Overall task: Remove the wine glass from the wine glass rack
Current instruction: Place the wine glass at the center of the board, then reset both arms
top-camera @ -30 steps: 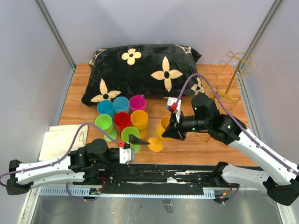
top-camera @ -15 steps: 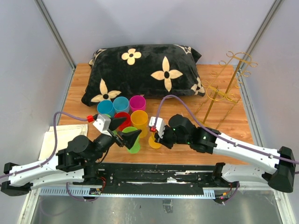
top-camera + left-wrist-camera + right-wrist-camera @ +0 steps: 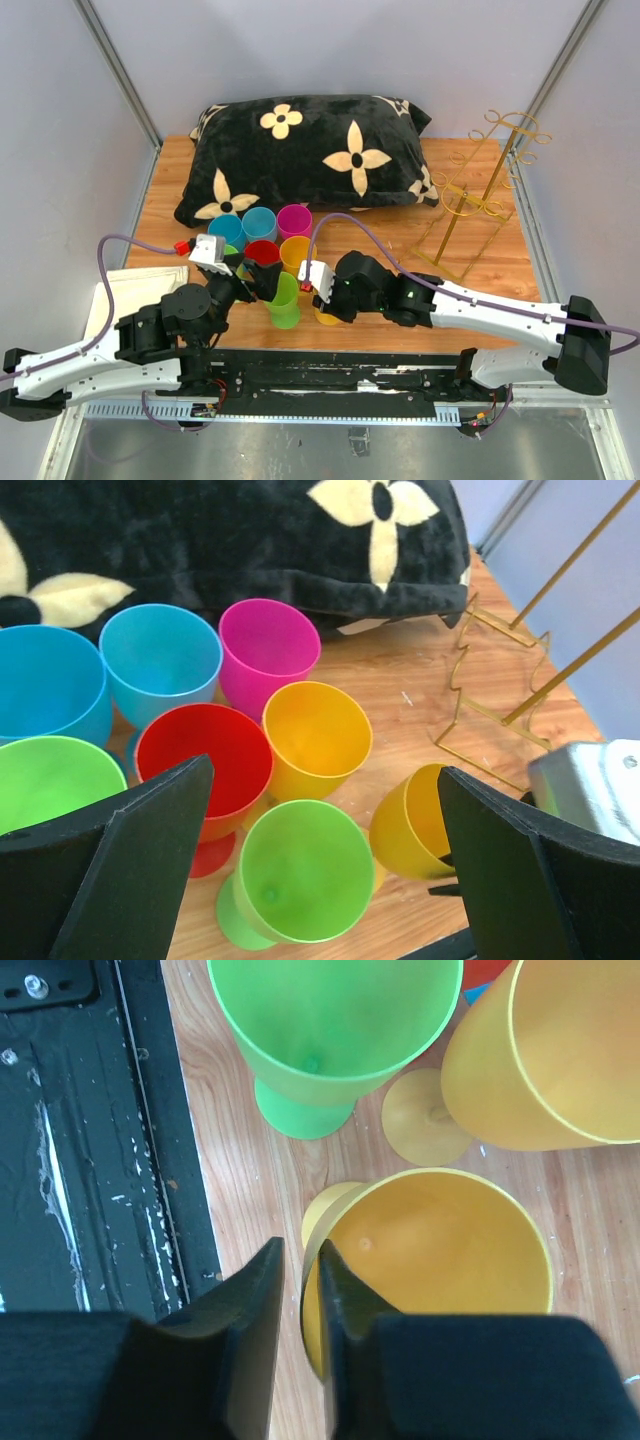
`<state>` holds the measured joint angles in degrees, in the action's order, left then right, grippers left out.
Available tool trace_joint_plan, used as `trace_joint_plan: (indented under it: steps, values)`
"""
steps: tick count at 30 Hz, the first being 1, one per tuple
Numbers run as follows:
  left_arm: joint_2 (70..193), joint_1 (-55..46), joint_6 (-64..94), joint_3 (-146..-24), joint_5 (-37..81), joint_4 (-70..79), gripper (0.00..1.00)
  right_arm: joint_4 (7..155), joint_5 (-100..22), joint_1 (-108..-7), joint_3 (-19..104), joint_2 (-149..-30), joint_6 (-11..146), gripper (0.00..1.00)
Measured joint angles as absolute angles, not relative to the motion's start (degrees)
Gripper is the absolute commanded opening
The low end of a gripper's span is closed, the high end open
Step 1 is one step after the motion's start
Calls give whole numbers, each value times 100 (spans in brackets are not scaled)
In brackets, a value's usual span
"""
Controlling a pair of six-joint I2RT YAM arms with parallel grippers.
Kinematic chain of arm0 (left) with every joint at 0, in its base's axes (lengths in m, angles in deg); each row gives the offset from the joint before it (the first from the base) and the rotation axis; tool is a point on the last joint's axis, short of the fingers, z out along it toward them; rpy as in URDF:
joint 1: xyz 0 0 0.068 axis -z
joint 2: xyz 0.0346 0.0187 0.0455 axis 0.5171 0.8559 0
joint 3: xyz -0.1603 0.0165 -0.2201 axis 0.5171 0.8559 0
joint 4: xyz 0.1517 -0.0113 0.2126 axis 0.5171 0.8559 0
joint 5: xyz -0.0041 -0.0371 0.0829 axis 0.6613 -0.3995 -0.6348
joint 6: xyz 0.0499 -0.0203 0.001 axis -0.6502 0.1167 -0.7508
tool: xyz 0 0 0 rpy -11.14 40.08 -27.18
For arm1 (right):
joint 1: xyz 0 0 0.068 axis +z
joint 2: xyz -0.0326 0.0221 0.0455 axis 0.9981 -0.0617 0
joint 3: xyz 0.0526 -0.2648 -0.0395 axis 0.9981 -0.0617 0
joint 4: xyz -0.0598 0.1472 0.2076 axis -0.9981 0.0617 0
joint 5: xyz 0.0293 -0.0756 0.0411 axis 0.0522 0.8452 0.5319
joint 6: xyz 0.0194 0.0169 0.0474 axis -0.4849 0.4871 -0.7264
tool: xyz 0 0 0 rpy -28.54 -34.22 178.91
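Swung leftward from beside the rack, the right end effector (image 3: 300,1250) now sits low near the desk's (image 3: 170,200) front edge, jaws almost together astride the rim of the yellow plastic wine glass (image 3: 440,1260). Whether they still pinch it I cannot tell. The glass looks tilted, so a release could tip it into the green plastic goblet (image 3: 330,1030) just beside it. The left end effector (image 3: 325,770) hangs spread wide over the cups. Far right, the tall gold wire wine glass rack (image 3: 501,160) carries no glass.

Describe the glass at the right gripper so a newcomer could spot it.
Start at the black flowered pillow and drop to the coloured glasses before it. The yellow glass stands at their near right corner, beside the lime green glass. Unlike the other yellow glass, it has the right gripper astride its rim.
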<state>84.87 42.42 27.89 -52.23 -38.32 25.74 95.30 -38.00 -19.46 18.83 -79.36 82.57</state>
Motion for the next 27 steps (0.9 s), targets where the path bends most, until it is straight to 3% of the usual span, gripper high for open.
trace_joint_plan:
  steps: [8,18,21,27]
  values:
    - [8785,3680,2868,-5267,-3558,2913,100,9659,-3844,-1946,2373,-7962,8340,52]
    - [9204,2041,2426,-5623,-2328,2952,100,9801,-3020,-1946,2823,-6846,8467,97]
    - [9534,1447,2081,-6169,-2142,3035,100,9600,-2131,-1946,2825,-6260,8545,98]
    - [9917,-993,1707,-6950,-809,3103,100,9589,-524,-2416,3332,-5751,8722,98]
